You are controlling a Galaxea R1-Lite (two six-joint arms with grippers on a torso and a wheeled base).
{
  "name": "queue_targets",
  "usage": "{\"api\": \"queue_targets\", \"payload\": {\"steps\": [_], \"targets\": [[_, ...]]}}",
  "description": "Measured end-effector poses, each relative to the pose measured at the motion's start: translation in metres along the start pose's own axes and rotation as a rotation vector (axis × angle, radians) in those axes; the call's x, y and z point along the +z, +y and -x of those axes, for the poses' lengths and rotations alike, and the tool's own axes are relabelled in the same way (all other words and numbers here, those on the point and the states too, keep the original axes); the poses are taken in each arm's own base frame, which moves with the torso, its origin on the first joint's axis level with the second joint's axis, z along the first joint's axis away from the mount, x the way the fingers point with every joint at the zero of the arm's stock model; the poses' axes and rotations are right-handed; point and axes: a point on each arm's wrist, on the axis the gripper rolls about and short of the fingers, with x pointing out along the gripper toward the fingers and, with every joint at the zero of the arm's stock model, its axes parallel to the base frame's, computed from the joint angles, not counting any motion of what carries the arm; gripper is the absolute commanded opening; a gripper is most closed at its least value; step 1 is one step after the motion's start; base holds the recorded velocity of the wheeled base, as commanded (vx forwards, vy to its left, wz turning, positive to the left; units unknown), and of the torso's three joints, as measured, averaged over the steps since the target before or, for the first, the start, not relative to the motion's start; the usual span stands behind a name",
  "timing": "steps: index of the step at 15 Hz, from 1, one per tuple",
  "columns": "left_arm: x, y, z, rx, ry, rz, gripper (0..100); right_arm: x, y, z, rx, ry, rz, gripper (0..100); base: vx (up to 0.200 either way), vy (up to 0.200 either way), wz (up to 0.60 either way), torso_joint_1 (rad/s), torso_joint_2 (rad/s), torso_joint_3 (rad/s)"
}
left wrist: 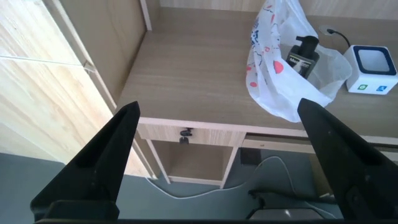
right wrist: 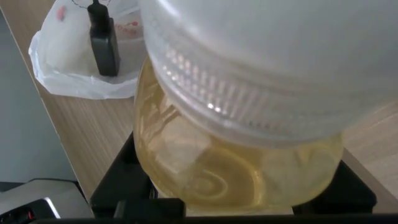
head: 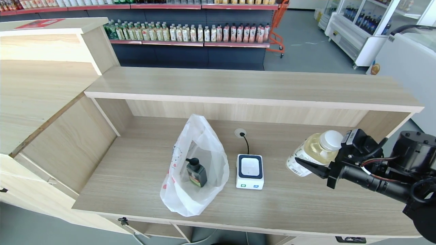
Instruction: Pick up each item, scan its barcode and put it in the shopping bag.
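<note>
1. Pale-yellow liquid fills the drink bottle that my right pincer clamps across its labelled body. Its white cap tilts up and back toward my wrist.
2. I hold it above the right part of the wooden counter, well apart from the bag.
3. The white barcode scanner lies flat between bottle and bag, and its black cable runs to a hole at the back.
4. The white plastic shopping bag sits just beside the scanner, mouth open, with a dark pump bottle inside.
5. My left pincer hangs wide open out in front of the counter, holding nothing.
</note>
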Motion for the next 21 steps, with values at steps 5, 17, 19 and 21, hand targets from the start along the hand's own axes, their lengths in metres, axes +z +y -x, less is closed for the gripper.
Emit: {"api": "queue_targets", "payload": {"steps": [5, 17, 19, 21], "targets": [[0.0, 0.0, 0.0, -0.001, 0.0, -0.002, 100, -0.007, -0.005, -0.003, -0.001, 0.009, -0.013, 0, 0.08, 0.0, 0.0, 0.0, 0.0, 0.0], [0.0, 0.0, 0.0, 0.001, 0.0, 0.005, 100, -0.06, -0.018, -0.027, 0.086, -0.041, -0.018, 0, 0.067, 0.0, 0.0, -0.004, 0.0, 0.002], [0.0, 0.0, 0.0, 0.001, 0.0, 0.005, 100, -0.067, -0.013, -0.031, 0.124, -0.043, -0.025, 0, 0.0, 0.0, 0.0, 0.0, 0.0, 0.0], [0.0, 0.0, 0.0, 0.001, 0.0, 0.005, 100, -0.072, -0.011, -0.035, 0.135, -0.041, -0.01, 0, 0.0, 0.0, 0.0, 0.0, 0.0, 0.0]]}}
